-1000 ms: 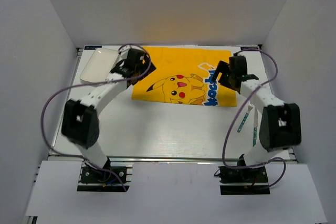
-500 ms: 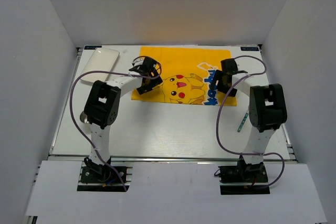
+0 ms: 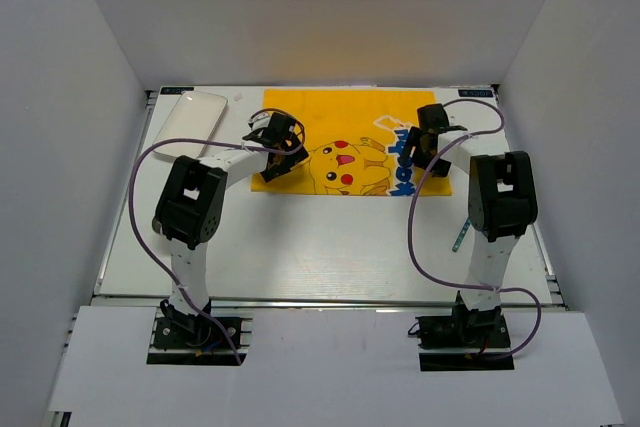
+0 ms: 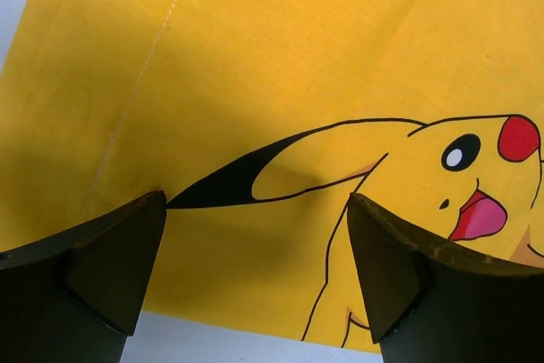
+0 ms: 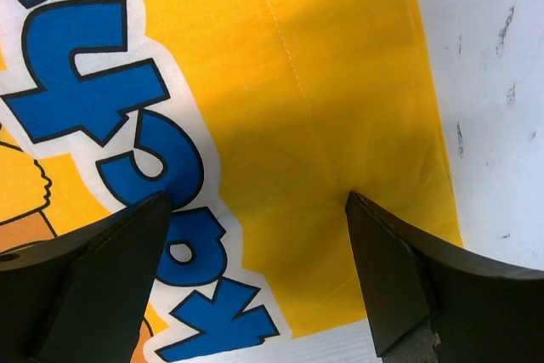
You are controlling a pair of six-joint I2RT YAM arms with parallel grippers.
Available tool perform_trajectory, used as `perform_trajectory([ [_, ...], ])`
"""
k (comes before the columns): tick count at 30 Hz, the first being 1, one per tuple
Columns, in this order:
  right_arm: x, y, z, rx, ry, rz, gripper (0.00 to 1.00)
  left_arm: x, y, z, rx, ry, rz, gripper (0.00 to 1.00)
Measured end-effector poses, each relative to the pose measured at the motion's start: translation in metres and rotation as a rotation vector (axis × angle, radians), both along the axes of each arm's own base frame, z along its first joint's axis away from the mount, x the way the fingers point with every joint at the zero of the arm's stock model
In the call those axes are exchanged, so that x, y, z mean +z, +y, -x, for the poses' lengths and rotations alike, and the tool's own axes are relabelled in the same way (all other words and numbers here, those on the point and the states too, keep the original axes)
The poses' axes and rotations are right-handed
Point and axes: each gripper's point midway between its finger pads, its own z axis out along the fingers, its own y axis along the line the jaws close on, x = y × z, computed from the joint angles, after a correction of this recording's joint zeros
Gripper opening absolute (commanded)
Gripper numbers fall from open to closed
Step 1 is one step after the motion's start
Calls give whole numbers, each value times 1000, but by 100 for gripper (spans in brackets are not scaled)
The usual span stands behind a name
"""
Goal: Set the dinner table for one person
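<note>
I have the left gripper (image 3: 283,147) and right gripper (image 3: 425,152) both spread wide, holding nothing, each above a lower corner of the yellow Pikachu cloth (image 3: 340,127), which lies upper-centre on the white dinner table (image 3: 320,247) filling mid-frame.

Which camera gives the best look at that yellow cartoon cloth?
The top view: nearly the whole yellow cloth shows. The left wrist catches only the character's face and ear; the right wrist, blue lettering and an edge.

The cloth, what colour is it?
Bright yellow cloth, with a cartoon face and blue letters; clearest in the top external view.
</note>
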Motion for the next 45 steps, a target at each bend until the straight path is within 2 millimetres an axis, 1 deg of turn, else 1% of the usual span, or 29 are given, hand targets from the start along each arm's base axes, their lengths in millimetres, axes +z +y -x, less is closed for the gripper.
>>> perform_trajectory([
  [5,1,0,-7,0,4,8,89,1,1,1,2,4,0,98],
  [9,1,0,-8,0,4,8,89,1,1,5,1,17,1,98],
  [20,2,2,-6,1,6,-6,89,1,8,24,-9,98,-29,98],
  [23,4,3,-5,-1,8,-17,89,7,11,22,-9,104,-38,98],
  [25,9,4,-5,-2,2,-30,89,17,12,16,-7,89,-45,98],
  [27,20,7,-7,2,-19,-46,89,29,13,9,-6,67,-56,98],
  [29,41,10,-12,15,-57,-64,89,45,15,2,-5,38,-69,98],
  [31,70,16,-23,43,-116,-85,89,65,20,-6,-1,-3,-86,98],
  [33,108,25,-33,88,-198,-118,89,91,27,-16,12,-50,-110,98],
  [34,128,30,-34,116,-247,-141,89,104,32,-22,27,-72,-121,98],
  [35,148,35,-29,150,-293,-169,89,118,39,-28,52,-92,-125,98],
  [36,165,41,-22,185,-338,-199,89,128,47,-33,79,-101,-125,98],
  [38,196,52,4,262,-429,-266,89,143,72,-39,167,-110,-111,98],
  [40,218,65,36,342,-493,-339,89,147,109,-40,278,-96,-98,98],
  [41,225,73,49,389,-523,-380,89,145,126,-38,326,-85,-88,98],
  [43,229,89,75,469,-554,-463,89,137,167,-32,430,-52,-67,98],
  [44,227,100,88,512,-565,-517,89,134,183,-30,471,-40,-54,98],
  [45,220,108,101,551,-559,-558,89,132,203,-30,520,-32,-45,98],
])
